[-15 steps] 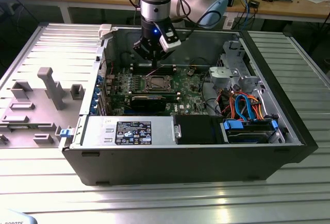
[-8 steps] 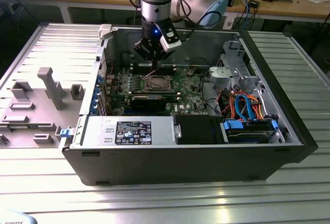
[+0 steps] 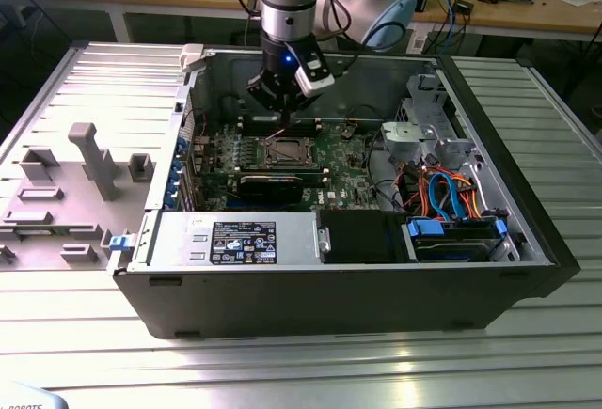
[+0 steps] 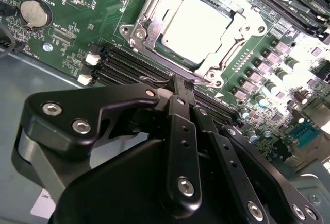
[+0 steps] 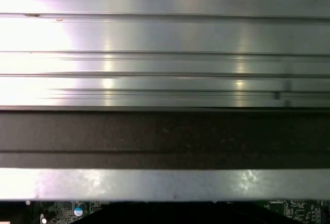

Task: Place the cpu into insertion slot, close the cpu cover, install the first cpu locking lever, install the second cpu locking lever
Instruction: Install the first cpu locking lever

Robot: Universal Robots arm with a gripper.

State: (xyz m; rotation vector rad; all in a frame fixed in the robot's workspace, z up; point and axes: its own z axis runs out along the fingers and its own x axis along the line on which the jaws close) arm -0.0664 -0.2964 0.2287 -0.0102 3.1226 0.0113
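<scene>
Gripper over the seated cpu
Black fingers are pressed together, holding nothing, tips just beside the insertion slot at the exterior view's centre. The cpu cover lies flat around the chip. Print on the power-supply label is unreadable.

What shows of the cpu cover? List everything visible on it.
The cpu cover is a thin, silvery metal frame with a large square window, through which the cpu's dull grey top shows. It lies flat, closed down around the cpu on the green motherboard. The gripper, fingers shut, has its tips at the frame's edge; whether they touch it cannot be told.
</scene>
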